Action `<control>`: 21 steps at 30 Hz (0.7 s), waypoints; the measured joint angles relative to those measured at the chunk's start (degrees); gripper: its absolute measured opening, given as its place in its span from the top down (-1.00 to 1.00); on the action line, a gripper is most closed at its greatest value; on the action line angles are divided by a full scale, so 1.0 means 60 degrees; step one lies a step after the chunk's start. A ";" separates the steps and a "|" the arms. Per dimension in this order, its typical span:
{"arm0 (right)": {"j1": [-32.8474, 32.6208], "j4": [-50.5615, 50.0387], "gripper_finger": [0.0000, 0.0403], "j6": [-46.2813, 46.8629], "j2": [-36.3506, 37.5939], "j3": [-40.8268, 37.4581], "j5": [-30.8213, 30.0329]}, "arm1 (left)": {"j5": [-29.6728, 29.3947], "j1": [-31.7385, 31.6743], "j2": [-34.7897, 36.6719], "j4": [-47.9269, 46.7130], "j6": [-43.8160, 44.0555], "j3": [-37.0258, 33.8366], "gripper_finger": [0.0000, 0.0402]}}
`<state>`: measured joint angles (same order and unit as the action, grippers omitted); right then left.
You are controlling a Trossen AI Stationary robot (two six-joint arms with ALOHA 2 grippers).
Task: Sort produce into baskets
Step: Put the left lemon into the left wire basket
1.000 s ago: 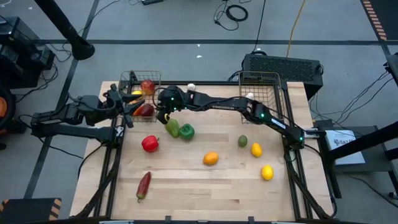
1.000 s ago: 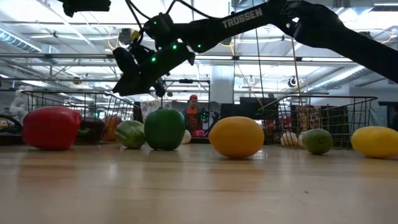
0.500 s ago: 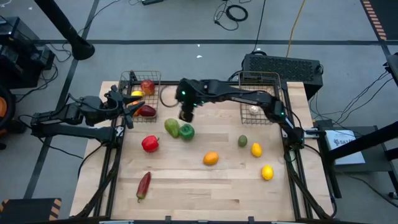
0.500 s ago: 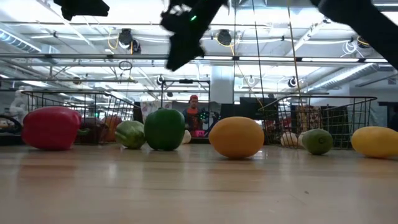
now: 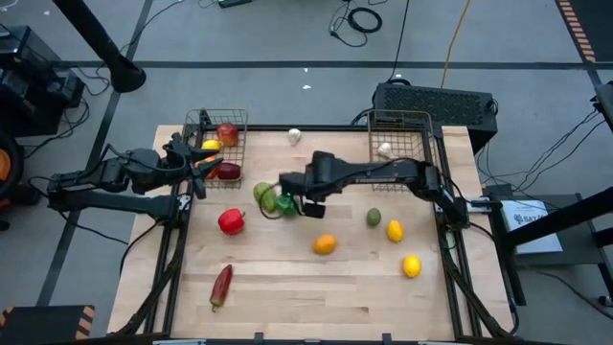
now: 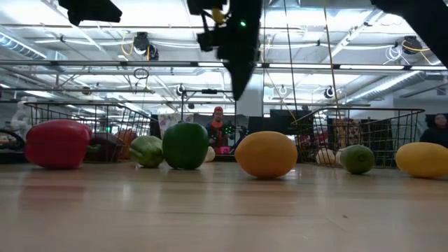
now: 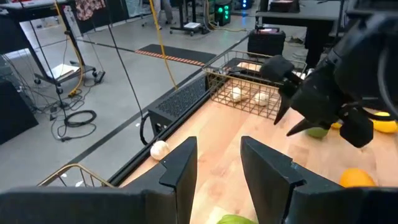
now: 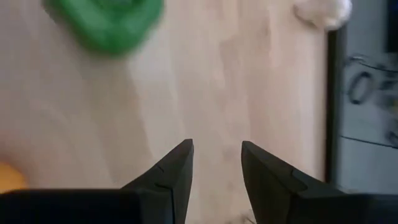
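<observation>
- Two green peppers (image 5: 276, 199) sat side by side near the middle of the wooden table (image 5: 287, 278), the darker one just beside the paler one, as seen from above.
- A red pepper (image 5: 230, 221) lay a little nearer the front edge on the left, and a dark red chili (image 5: 221, 284) lay closer still to that edge.
- An orange (image 5: 325, 244), a small green fruit (image 5: 374, 218) and two lemons (image 5: 402, 247) were spread across the right half of the table, apart from one another.
- One white garlic (image 5: 294, 136) rested alone near the far edge, between the two baskets.
- The left basket (image 5: 218, 144) at the far-left corner held a red apple, a yellow piece and a dark red piece.
- The right basket (image 5: 402, 144) at the far-right corner held white garlic.
- The right gripper (image 8: 214, 163) hung above the table just beside the green peppers, its two fingers parted with bare wood showing between them and nothing held.
- The left gripper (image 7: 217, 163) hovered at the left basket's near side, its fingers apart and empty in the left wrist view.
- A person in a red cap (image 6: 218, 127) stood far off in the room behind the table.
</observation>
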<state>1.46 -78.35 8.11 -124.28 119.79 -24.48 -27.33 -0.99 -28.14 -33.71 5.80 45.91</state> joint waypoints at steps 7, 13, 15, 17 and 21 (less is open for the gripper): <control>0.0045 0.1477 0.37 0.0256 0.2328 -0.3995 -0.0877 | -0.0015 0.0000 -0.0447 0.0038 -0.0129 -0.0007 0.34; 0.0103 0.6112 0.37 -0.0140 0.4754 -0.7725 -0.0867 | -0.0029 0.0000 -0.1733 0.0793 -0.0562 -0.0007 0.34; 0.0058 0.7412 0.37 -0.0509 0.5192 -0.8529 -0.0533 | -0.0022 0.0000 -0.2278 0.1343 -0.0790 -0.0007 0.34; 0.0043 0.8131 0.37 -0.0801 0.5538 -0.8967 0.0152 | -0.0004 0.0000 -0.2846 0.1885 -0.0884 -0.0007 0.34; 0.0058 0.8522 0.37 -0.0687 0.5834 -0.9172 0.1339 | 0.0388 0.0000 -0.3839 0.2714 -0.1034 -0.0007 0.34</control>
<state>1.80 -27.22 3.99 -89.27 64.76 -16.44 -25.00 -0.99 -51.17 -17.43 -0.40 45.87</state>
